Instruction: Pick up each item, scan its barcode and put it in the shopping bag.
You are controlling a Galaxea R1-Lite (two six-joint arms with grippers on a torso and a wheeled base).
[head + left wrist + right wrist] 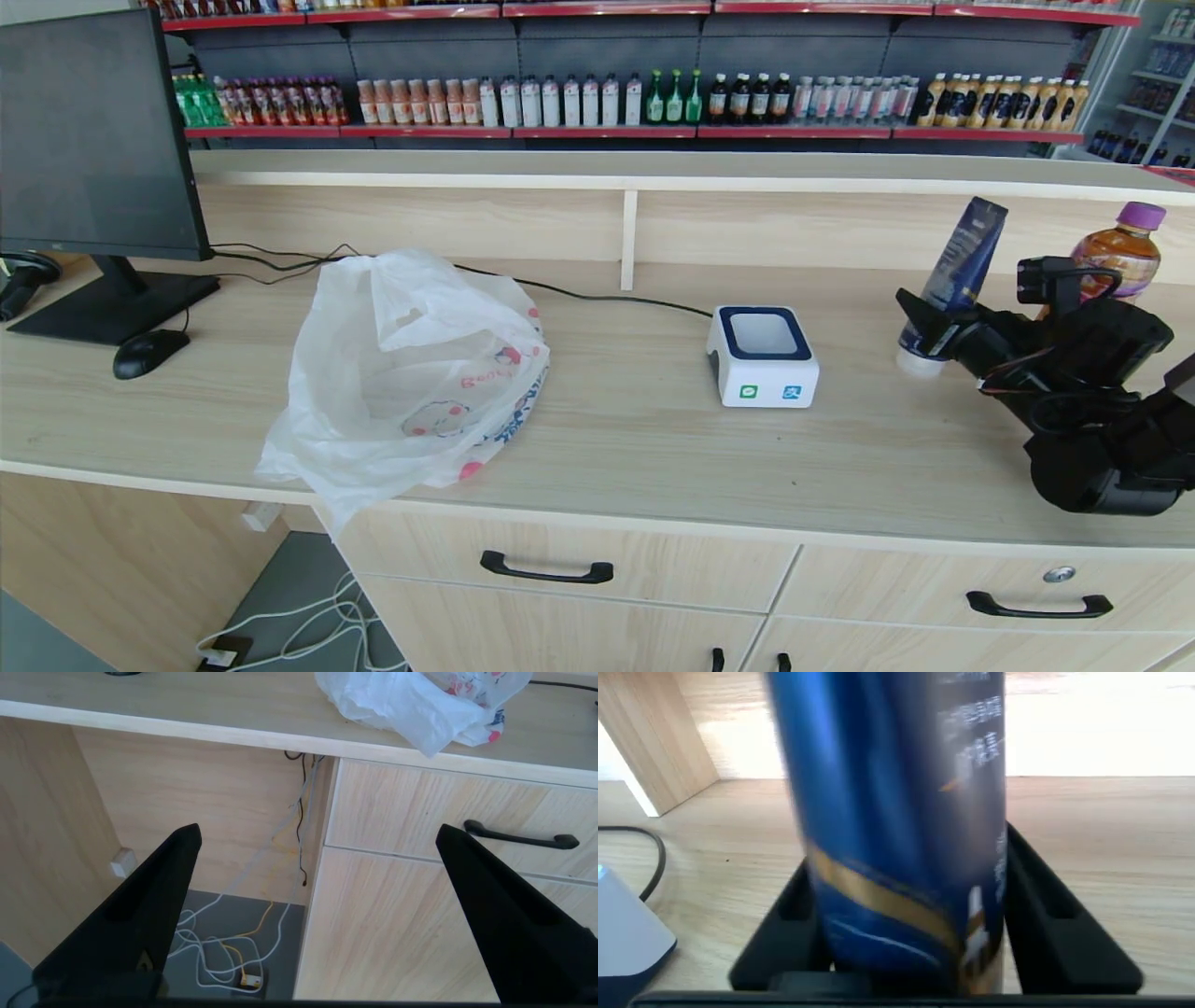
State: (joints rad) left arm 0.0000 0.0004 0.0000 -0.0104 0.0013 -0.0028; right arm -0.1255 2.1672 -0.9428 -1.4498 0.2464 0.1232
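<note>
Currently my right gripper (929,329) is closing on the tilted blue tube (959,261) right of the scanner (761,355); my left gripper (318,831) is spread open.

Bare counter (635,439) runs from the tube (962,252) past the scanner (761,355) to the bag (411,373), whose mouth seems to gape upward. A cable (597,297) trails along the back of that stretch. A bottle (1116,252) stands close beside the tube; monitor (93,140) and mouse (147,352) crowd the far left.
</note>
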